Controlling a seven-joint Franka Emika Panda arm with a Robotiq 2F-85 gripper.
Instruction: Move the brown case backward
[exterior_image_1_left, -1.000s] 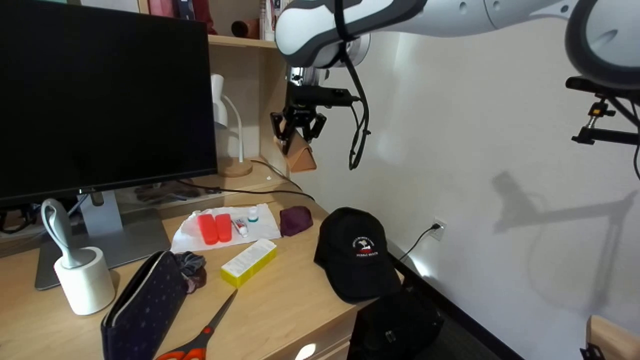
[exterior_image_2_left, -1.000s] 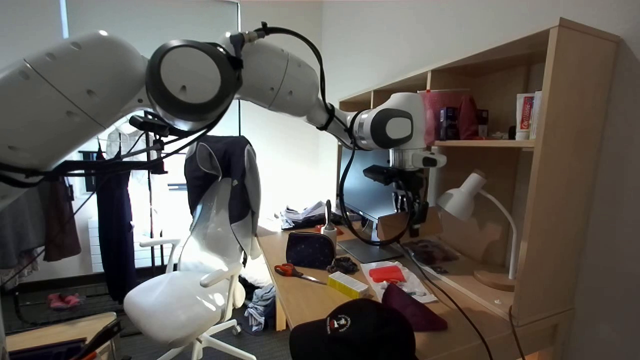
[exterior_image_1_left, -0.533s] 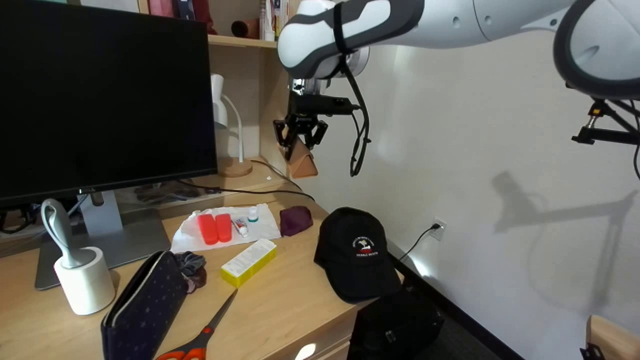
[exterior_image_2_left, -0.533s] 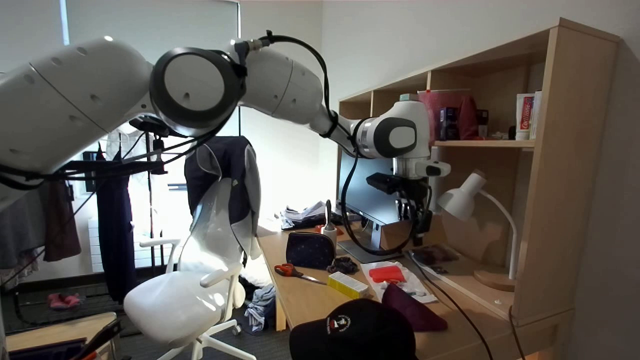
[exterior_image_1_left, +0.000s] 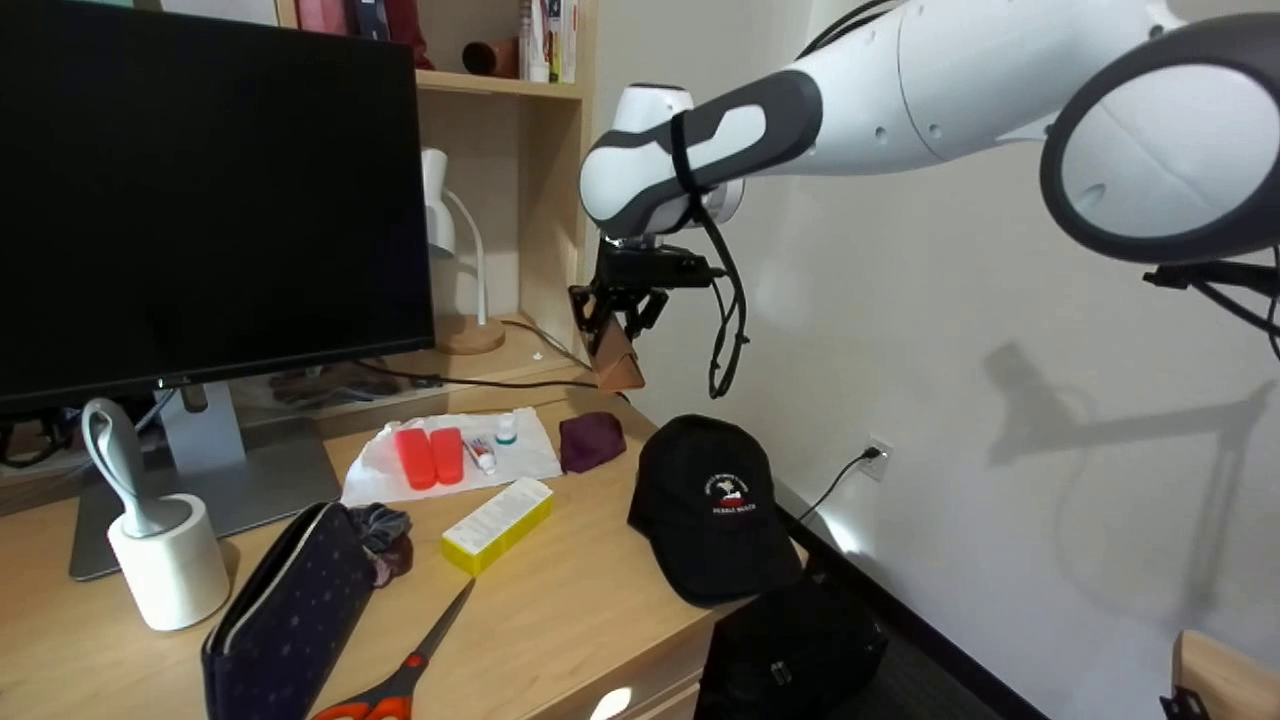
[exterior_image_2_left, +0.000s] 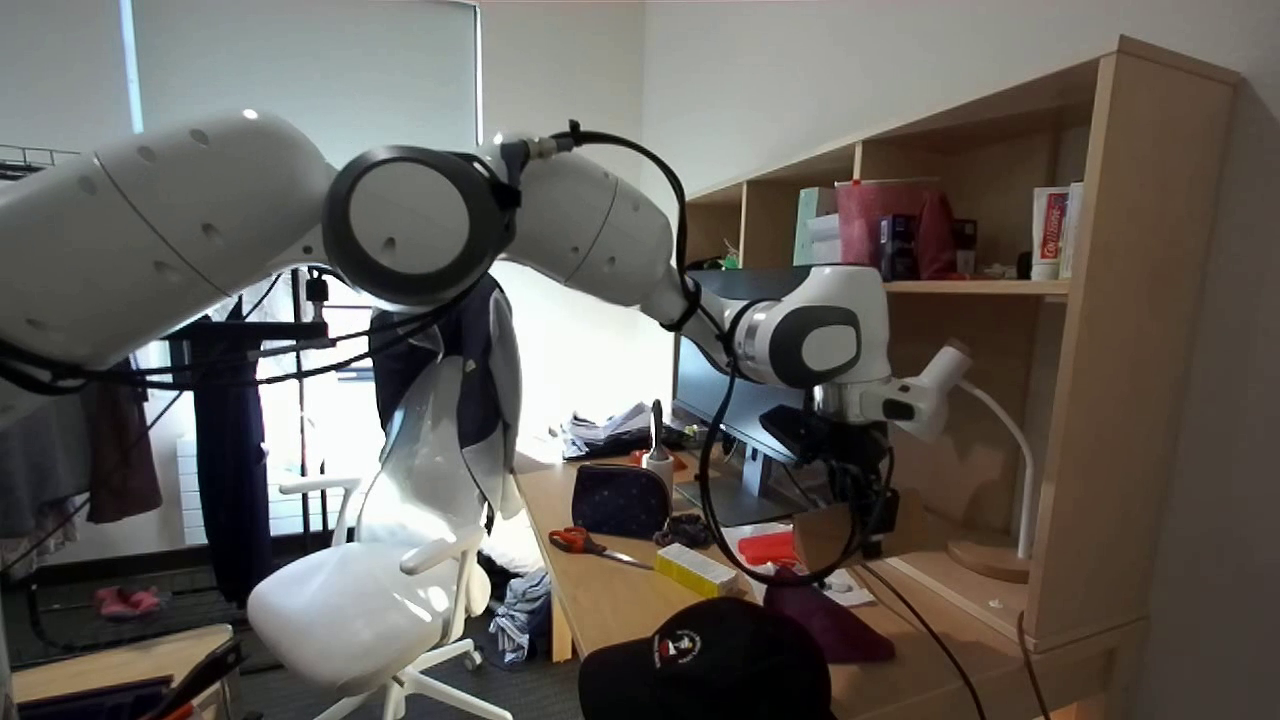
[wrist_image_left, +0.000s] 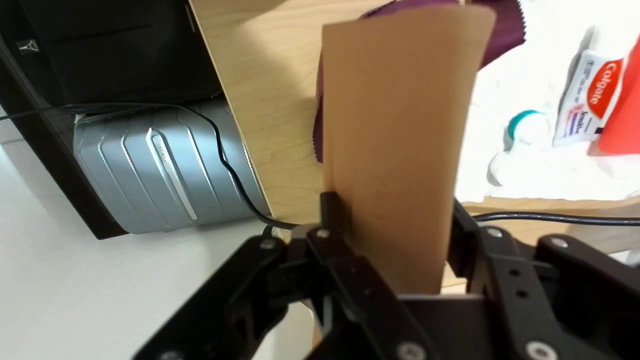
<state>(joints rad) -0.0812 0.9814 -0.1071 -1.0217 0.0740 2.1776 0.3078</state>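
Note:
The brown case is a tan-brown, folded, triangular-ended long case. My gripper is shut on it and holds it in the air above the desk's back corner. In the wrist view the case stretches away between the two fingers of the gripper. The case also shows in an exterior view, partly hidden by the gripper and a cable loop. A dark maroon cloth lies on the desk below; in the wrist view the case covers much of this cloth.
A black cap lies at the desk's edge. A white sheet bears red items, a toothpaste tube and a small bottle. A yellow box, scissors and a dark pouch are nearer. A lamp, shelf and monitor stand behind.
My gripper has moved down with the brown case in it, and slightly right in both exterior views. The case is now closer to the desk. The things on the desk have not moved.

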